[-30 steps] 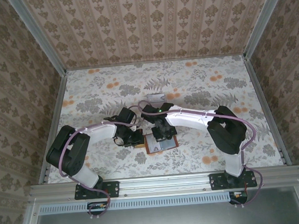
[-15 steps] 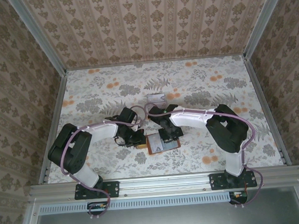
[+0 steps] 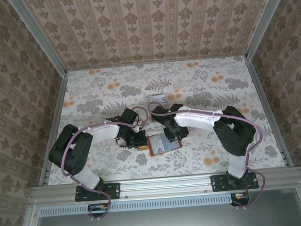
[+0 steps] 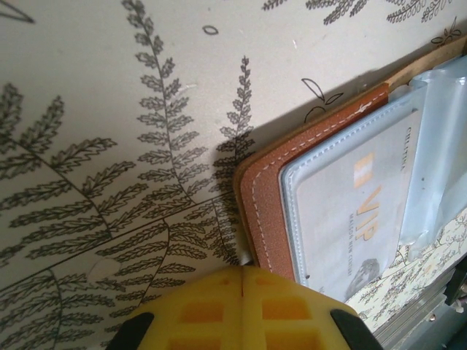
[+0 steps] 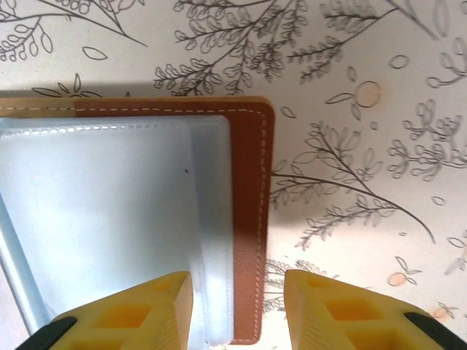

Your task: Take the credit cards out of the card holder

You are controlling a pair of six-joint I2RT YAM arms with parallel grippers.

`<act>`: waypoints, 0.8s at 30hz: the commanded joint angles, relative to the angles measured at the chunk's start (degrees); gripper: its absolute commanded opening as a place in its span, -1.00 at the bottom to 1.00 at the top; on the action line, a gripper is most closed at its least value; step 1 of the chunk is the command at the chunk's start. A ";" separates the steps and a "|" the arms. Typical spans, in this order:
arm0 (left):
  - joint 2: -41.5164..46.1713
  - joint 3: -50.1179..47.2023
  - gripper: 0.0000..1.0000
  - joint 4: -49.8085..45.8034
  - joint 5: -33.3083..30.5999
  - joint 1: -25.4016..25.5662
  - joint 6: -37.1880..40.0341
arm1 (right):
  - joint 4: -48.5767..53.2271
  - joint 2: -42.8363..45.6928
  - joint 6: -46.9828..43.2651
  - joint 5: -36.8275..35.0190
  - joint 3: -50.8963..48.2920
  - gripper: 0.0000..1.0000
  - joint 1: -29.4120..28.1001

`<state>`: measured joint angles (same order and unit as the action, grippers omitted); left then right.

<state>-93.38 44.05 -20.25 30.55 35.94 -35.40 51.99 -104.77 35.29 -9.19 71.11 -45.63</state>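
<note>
1. Location of the task item: in the overhead view the card holder (image 3: 163,143) lies opened flat on the floral table (image 3: 205,83), at lower centre of the frame, between the two grippers.
2. Contents: in the left wrist view one of the credit cards (image 4: 350,211), pale with "VIP" printed on it, sits inside a clear sleeve at the right of the frame. I see another card lying loose on the table beyond the holder. How many cards the holder carries I cannot tell.
3. Left gripper (image 4: 241,281): at bottom centre of its own view, the yellow fingers are pressed together with only a seam between them and hold nothing. The tips sit at the holder's brown stitched corner. Whether they touch it I cannot tell.
4. Right gripper (image 5: 237,292): the jaws are partly open and hold nothing. They stand either side of the holder's right edge at the bottom of the frame, one finger over the grey-blue lining and the other over bare table.
5. Step in hand, in my judgement: the holder is open and extraction has begun. I am lining up the next grasp.
6. Next move: the right jaws need a card edge, not the leather border. A card must be eased out of its sleeve while the left fingers pin the holder flat.
7. Risk: closing where the jaws stand would pinch the holder and lift it whole.
</note>
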 commanded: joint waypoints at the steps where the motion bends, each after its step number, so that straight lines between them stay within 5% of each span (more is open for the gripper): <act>1: -0.68 -0.23 -0.98 -4.31 -3.83 0.22 -0.77 | 3.69 3.37 -0.83 -2.38 2.32 -0.19 0.11; 9: -0.83 -0.11 -0.98 -4.15 -4.07 0.36 -0.86 | 1.85 4.48 -0.66 4.30 3.37 -0.17 0.10; 24: -1.89 -0.88 -1.00 -3.18 -3.78 0.36 -0.66 | -15.87 4.55 5.67 27.56 -1.23 -0.25 0.36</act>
<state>-93.38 44.29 -20.51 30.20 35.99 -35.83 40.91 -100.71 38.15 11.62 71.72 -45.60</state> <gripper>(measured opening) 0.060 0.382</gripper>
